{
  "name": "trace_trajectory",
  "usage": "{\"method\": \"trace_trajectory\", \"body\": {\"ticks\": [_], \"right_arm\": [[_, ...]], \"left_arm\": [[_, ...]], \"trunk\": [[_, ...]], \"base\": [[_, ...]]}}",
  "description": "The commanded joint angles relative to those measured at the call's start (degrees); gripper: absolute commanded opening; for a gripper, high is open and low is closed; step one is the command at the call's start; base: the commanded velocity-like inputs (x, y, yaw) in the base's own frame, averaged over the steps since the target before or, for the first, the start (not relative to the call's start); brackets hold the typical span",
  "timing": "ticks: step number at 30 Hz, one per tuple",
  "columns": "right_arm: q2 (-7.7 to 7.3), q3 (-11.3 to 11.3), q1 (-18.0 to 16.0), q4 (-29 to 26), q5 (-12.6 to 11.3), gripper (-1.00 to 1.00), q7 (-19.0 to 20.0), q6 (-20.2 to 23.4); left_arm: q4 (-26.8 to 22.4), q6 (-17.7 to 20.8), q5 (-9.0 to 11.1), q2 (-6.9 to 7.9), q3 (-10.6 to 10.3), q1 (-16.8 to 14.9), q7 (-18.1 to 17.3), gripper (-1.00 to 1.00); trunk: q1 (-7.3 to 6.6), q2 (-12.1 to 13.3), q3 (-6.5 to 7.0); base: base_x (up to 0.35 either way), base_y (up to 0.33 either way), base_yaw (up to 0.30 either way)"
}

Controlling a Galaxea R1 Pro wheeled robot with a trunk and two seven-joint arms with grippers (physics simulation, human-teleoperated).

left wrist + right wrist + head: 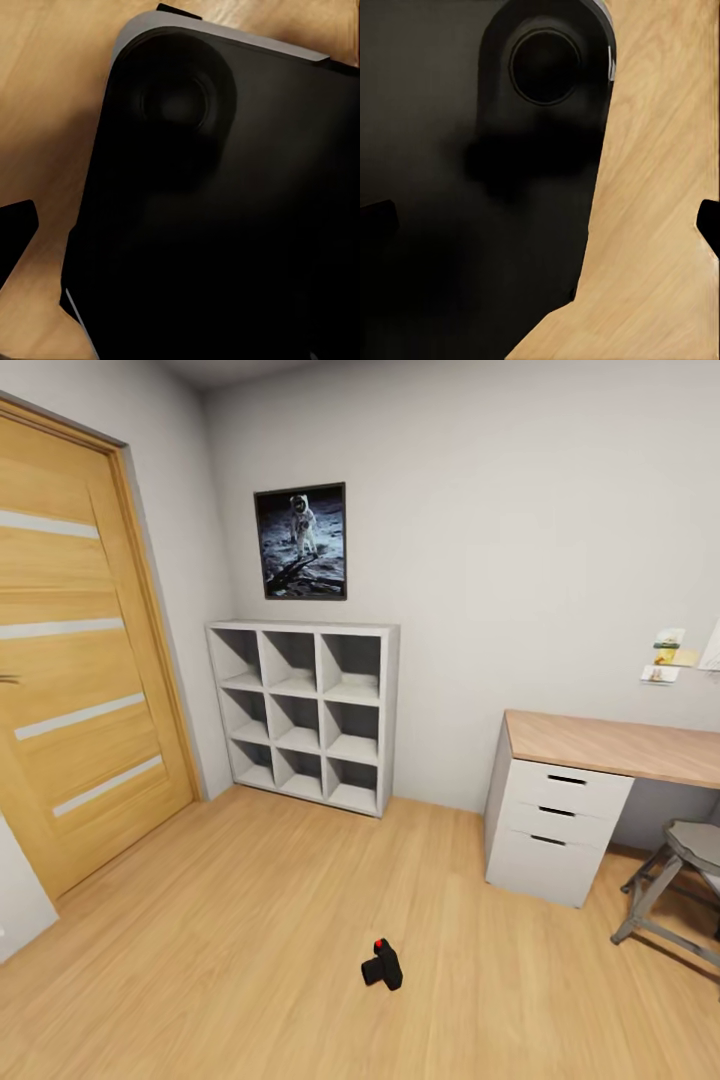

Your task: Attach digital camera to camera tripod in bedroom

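Observation:
The digital camera [382,964], small and black with a red button on top, lies on the light wood floor [250,920] of the bedroom, near the middle front of the head view. The camera tripod is out of view. In the right wrist view, my right gripper [547,225] is open, with one dark fingertip [375,221] at each side edge, hanging over the robot's black base [450,225] and the floor. In the left wrist view, my left gripper [180,240] shows one fingertip [15,232] far out at the edge, above the black base [225,225]. Both are empty.
A white cube shelf [305,710] stands against the back wall under an astronaut poster [300,541]. A wooden door [70,690] is at the left. At the right are a desk [620,745] with white drawers [555,825] and a short grey metal stool [680,880].

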Motion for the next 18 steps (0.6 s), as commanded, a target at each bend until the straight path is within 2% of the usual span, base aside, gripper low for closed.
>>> {"method": "trace_trajectory", "body": {"ticks": [1,18], "right_arm": [[-0.02,0.2,0.0,0.0,0.4,1.0,-0.1,-0.1],[0.12,0.2,0.0,0.0,0.5,1.0,0.0,-0.1]], "left_arm": [[0.0,-0.1,0.2,-0.02,0.4,0.0,0.0,1.0],[-0.1,-0.1,0.2,-0.02,0.4,0.0,0.1,1.0]], "trunk": [[0.03,0.0,-0.04],[0.03,0.0,-0.04]], "base": [[0.291,-0.204,0.0],[0.285,-0.226,0.0]]}}
